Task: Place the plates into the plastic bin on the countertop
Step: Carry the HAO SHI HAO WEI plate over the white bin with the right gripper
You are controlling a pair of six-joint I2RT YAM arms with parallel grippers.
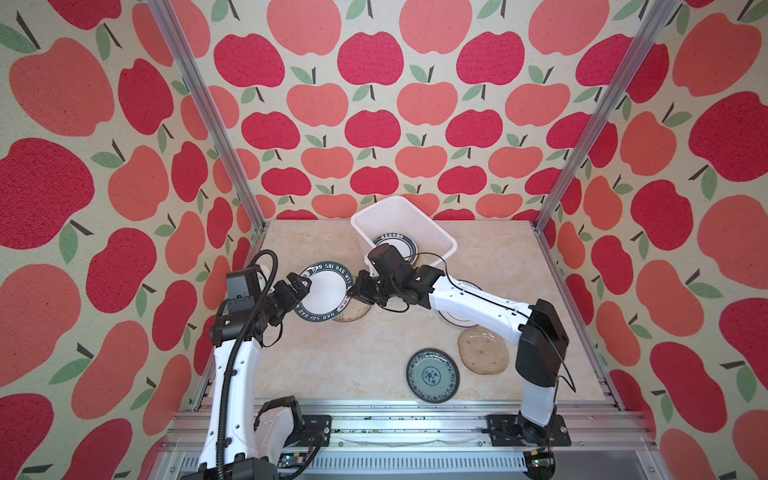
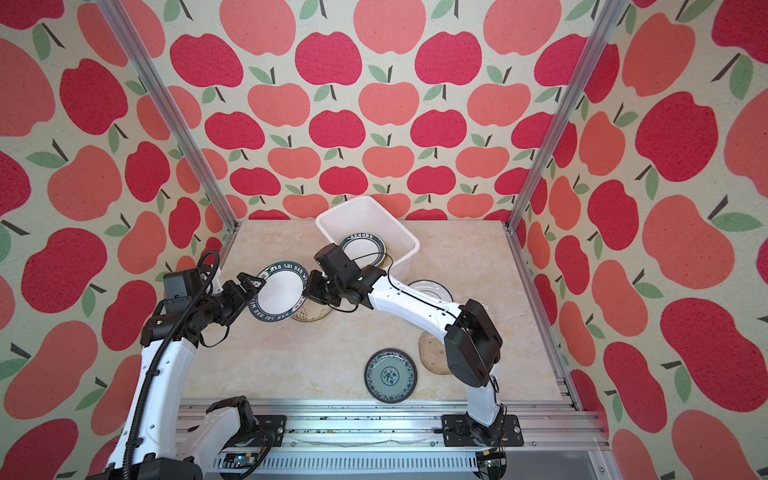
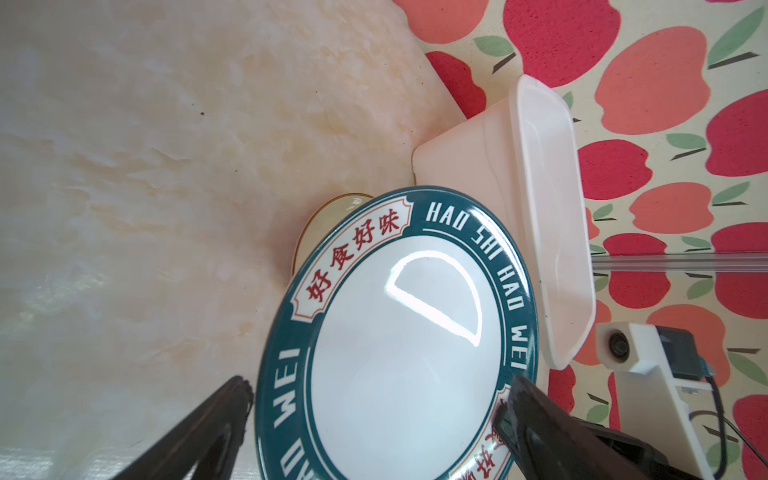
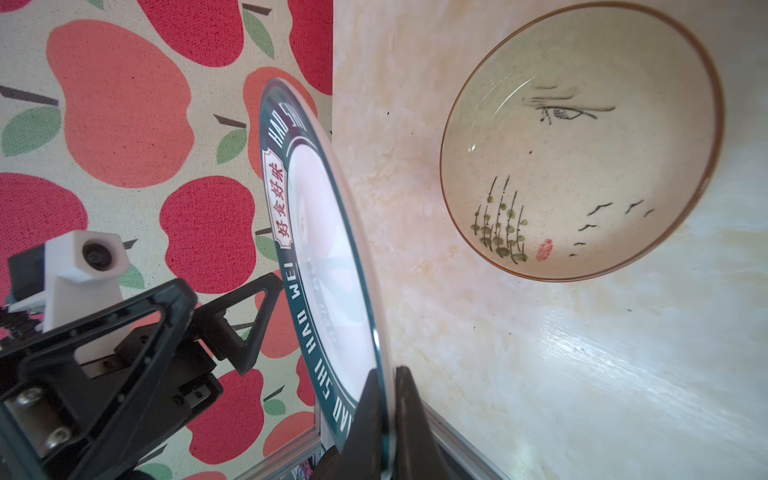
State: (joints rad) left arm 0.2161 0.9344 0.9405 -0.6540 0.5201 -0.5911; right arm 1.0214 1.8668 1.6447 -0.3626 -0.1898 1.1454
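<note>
Left of the deep white rectangular plastic bin and nearer the arms' bases, the left gripper has its fingers spread wide at the left edge of a round white plate with a dark teal rim; whether they touch it cannot be told. White letters HAO SHI HAO WEI and red characters on cream panels run round the glossy rim. The plate hangs tilted above the beige marble-patterned table, just off the bin's near corner. The right gripper has its fingers clamped on the plate's right rim. Below it lies a cream brown-edged plate painted with reeds and birds. Inside the bin rests a second teal-rimmed white plate. Well nearer than the bin lie a blue-patterned round plate and, just beside it, an amber squarish glass plate.
</note>
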